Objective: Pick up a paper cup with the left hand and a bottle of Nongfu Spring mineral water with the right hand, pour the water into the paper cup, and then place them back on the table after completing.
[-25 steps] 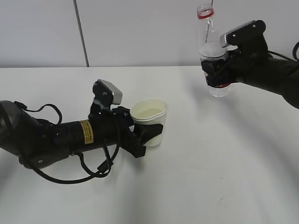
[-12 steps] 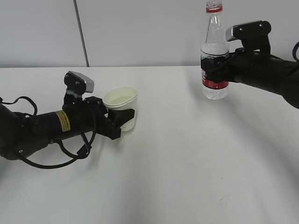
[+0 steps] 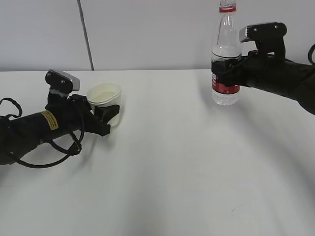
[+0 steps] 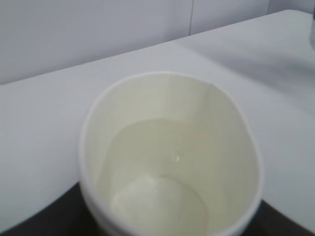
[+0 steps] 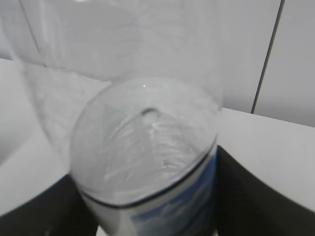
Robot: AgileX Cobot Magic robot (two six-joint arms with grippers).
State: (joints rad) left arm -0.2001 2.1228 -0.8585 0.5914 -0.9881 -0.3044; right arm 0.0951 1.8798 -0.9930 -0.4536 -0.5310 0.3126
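Water [image 4: 162,147] partly fills the paper cup [image 3: 105,101] clamped by the left hand [image 3: 101,118]; the right hand [image 3: 224,71] grips the upright, uncapped bottle [image 3: 226,54].

Paper cup [image 3: 105,102]: cream-white inside and out, unpatterned, holding clear colourless water [image 4: 162,167] that shows only as a faint yellowish tint against its wall. Bottle [image 3: 226,59]: clear plastic with a red neck ring and a red label band seen from outside, while the right wrist view shows a blue-and-white patch of label below a dark rim line. Beside the cup, the left hand [image 3: 101,123] is black with a yellow label and a grey camera block; the right hand [image 3: 224,73] is plain black with a grey block; table [image 3: 167,177] matte white, wall behind pale grey with one dark vertical seam.
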